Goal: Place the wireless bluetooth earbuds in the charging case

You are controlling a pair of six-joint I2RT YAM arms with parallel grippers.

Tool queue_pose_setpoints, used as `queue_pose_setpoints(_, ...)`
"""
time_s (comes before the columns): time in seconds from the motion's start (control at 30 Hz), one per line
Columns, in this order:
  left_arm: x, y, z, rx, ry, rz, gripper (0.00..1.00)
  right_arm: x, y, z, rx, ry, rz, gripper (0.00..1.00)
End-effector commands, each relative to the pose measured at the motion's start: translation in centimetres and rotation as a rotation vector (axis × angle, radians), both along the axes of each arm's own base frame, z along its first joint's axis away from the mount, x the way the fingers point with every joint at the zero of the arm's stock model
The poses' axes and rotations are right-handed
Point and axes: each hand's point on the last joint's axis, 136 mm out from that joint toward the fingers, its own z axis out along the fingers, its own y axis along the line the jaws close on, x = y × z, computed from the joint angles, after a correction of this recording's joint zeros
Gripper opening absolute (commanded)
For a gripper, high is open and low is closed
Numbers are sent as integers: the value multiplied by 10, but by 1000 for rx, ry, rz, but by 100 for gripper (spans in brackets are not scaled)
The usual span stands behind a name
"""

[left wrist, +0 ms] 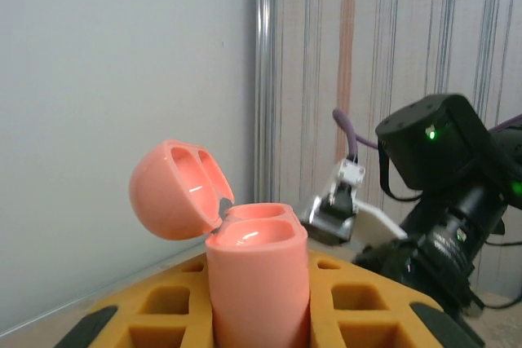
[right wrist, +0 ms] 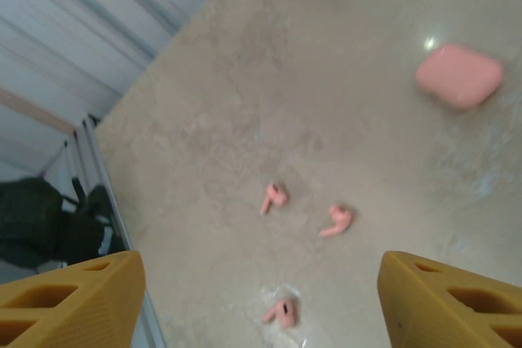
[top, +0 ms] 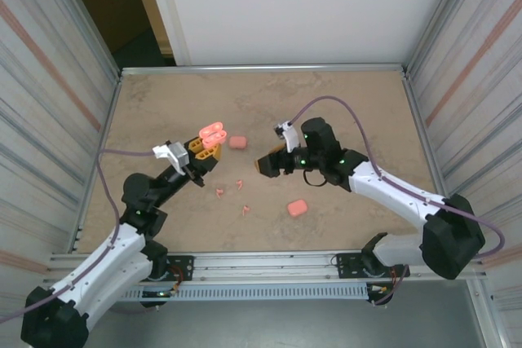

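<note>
My left gripper (top: 205,151) (left wrist: 261,319) is shut on a pink charging case (top: 214,132) (left wrist: 259,279) and holds it upright above the table. Its lid (left wrist: 174,191) hangs open to the left, and both wells look empty. Three tiny pink earbuds (top: 220,191) (top: 240,184) (top: 245,210) lie loose on the table between the arms. My right gripper (top: 266,165) (right wrist: 261,307) hovers above them, open, with nothing between its yellow fingers (right wrist: 75,299). In the right wrist view the earbuds (right wrist: 274,196) (right wrist: 337,219) (right wrist: 281,311) lie below the gap.
Two closed pink cases rest on the table, one (top: 238,142) beside the held case and one (top: 298,208) (right wrist: 458,76) near the front. Metal walls (top: 90,79) enclose the table on both sides. The right arm (left wrist: 440,169) shows beyond the held case.
</note>
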Motion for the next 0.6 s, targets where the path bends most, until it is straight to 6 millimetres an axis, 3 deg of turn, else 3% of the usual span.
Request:
queue_pose_setpoints(0.0,-5,4,9,7,-44,22,0,-16,0,-41,-107,87,26,71)
queue_pose_setpoints(0.3,-14,6,16,5,-72,13,0,-31,15,-91,-243,178,74,66)
queue_pose_setpoints(0.57,-12,6,15,5,-70,14,0,-47,28,-123,-371,210,160,62)
